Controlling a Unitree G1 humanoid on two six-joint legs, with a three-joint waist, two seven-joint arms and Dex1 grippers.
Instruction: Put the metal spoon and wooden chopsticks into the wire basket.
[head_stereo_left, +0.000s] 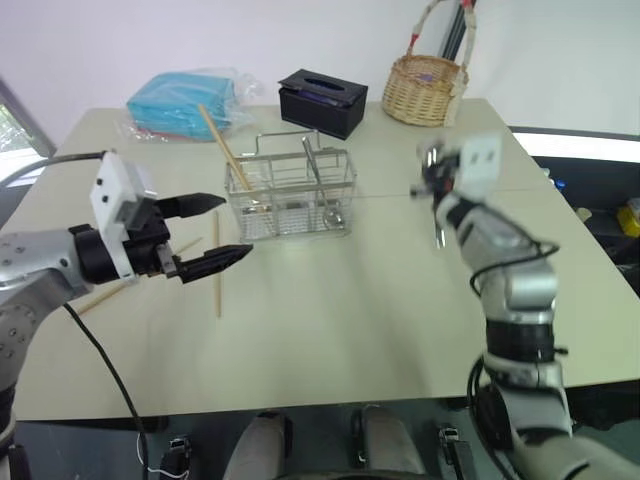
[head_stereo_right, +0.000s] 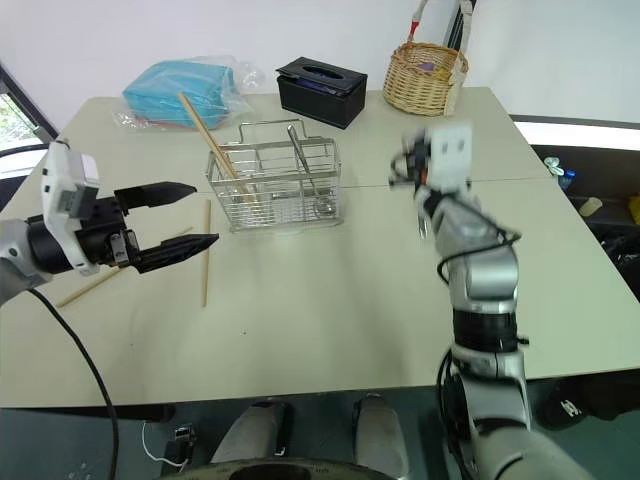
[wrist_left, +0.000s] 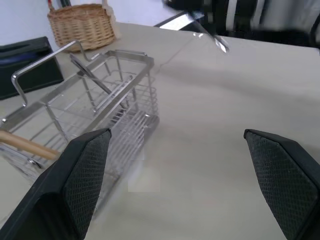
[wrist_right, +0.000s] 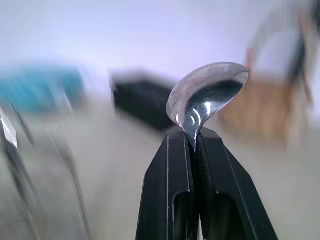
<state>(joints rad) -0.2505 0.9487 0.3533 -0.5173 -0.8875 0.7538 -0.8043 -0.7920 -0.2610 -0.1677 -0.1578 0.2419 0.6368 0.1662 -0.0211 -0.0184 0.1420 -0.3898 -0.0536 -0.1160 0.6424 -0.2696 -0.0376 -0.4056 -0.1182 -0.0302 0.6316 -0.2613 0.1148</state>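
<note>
my right claw (wrist_right: 195, 145) is pinching the metal spoon (wrist_right: 207, 97), lifted right of the wire basket (head_stereo_left: 292, 195). my left claw (head_stereo_left: 218, 232) is hanging spread. chopsticks (head_stereo_left: 217, 277) are lying beside the basket.

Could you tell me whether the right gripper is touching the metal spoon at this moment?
Touching. In the right wrist view the right gripper has its two black fingers pressed together on the metal spoon, whose shiny bowl sticks out above the fingertips.
</note>
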